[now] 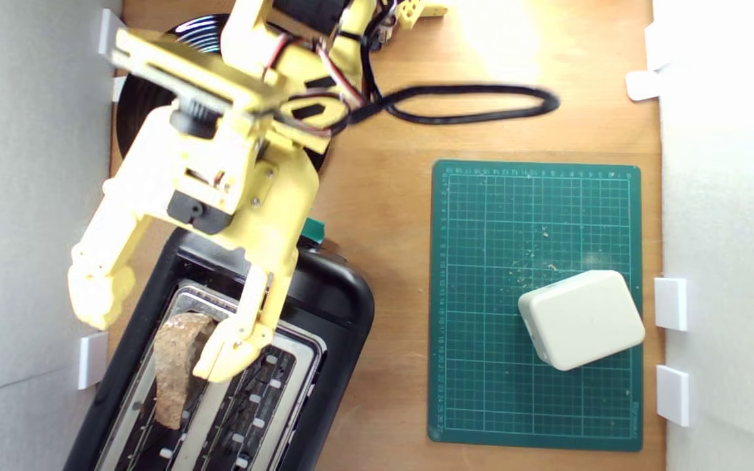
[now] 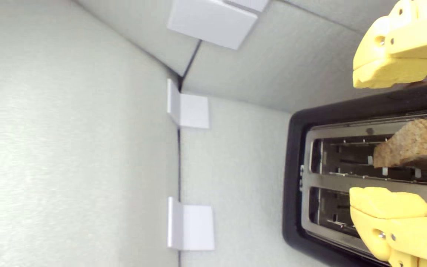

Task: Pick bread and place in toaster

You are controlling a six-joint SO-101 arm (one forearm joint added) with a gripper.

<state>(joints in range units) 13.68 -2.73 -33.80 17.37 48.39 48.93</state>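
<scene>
The fingers [image 1: 92,304] are spread wide and hold nothing; the gripper [image 2: 387,139] is above the bread [image 1: 174,366]. The wrist view shows clear gaps between each finger and the bread [image 2: 410,142], which stands in one slot of the toaster [image 1: 338,307]. Only the exterior view shows the worktop [image 1: 383,196], green cutting mat [image 1: 482,405] and cream box [image 1: 580,318], the box on the mat.
</scene>
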